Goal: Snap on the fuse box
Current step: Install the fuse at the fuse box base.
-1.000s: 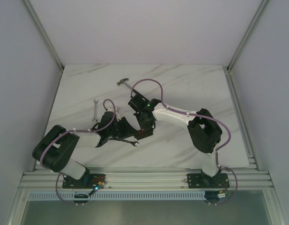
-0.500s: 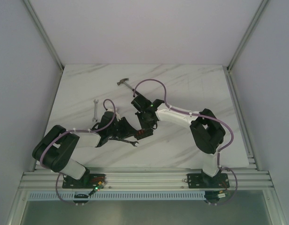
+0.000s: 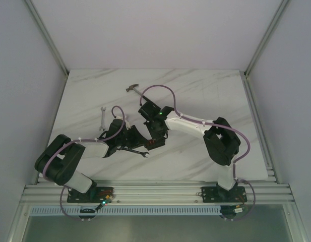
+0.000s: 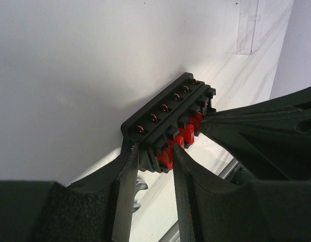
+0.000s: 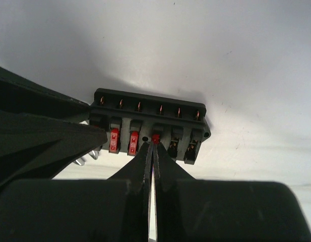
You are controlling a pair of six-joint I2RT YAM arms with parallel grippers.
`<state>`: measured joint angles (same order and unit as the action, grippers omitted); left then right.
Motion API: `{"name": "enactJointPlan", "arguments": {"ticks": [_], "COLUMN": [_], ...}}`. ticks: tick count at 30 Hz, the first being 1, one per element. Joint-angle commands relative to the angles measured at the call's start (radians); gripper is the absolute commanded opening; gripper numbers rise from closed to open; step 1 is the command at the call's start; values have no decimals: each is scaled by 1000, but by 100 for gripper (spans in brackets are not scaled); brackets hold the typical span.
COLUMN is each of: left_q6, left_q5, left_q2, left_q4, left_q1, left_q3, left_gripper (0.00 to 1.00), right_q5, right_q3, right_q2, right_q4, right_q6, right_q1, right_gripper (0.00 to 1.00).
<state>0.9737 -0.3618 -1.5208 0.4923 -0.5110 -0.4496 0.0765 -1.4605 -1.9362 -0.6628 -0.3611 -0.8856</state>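
The left pincer (image 4: 152,156) was clamped on the nine-o'clock end of the fuse box (image 4: 166,117), seemingly to steady it on the worktop (image 3: 195,96), about five o'clock of the hammer (image 3: 135,89). The right pincer (image 5: 151,144), its fingers together, bore from twelve o'clock on the third red fuse (image 5: 156,136), likely to seat it.

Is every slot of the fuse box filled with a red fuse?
No, the fuse box shows two right-end slots with bare contacts, no red.

Black fuse box (image 5: 147,123), some slots holding red fuses (image 5: 114,140), in left claw (image 4: 152,151).
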Motion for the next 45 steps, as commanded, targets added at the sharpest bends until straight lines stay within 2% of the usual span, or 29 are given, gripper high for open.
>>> {"name": "enactJointPlan", "arguments": {"ticks": [1,4,18,24,28,34,45], "left_q6": [-30,-29,-27,-25,-25,-23,-18], "left_q5": [27,29,29,30,30,35,37], "left_q2": [-4,-5,-12,-12,-13,-7,-17], "left_q4": [-58,-57,-55,-57,-57,-61,-51], "left_q1": [-7,-9,-7,-7,-7,-8,-7], "left_q3": [-8,-6,-3,0,0,3,9], "left_gripper": [42,42,42,42,42,42,42], "right_q5": [4,-4,17,25,36,70,97], "right_q3": [-31,-27,-2,3,7,17,147], "right_q2": [52,54,-4,-30,-41,-93,-190], "right_q4": [-31,-23,-46,-40,-41,-104,-114], "right_q6": [-1,-12,-49,-52,-59,-59,-39], "right_q1": [-11,-11,-8,-8,-8,-7,-7], "right_gripper": [3,5,6,5,0,0,0]}}
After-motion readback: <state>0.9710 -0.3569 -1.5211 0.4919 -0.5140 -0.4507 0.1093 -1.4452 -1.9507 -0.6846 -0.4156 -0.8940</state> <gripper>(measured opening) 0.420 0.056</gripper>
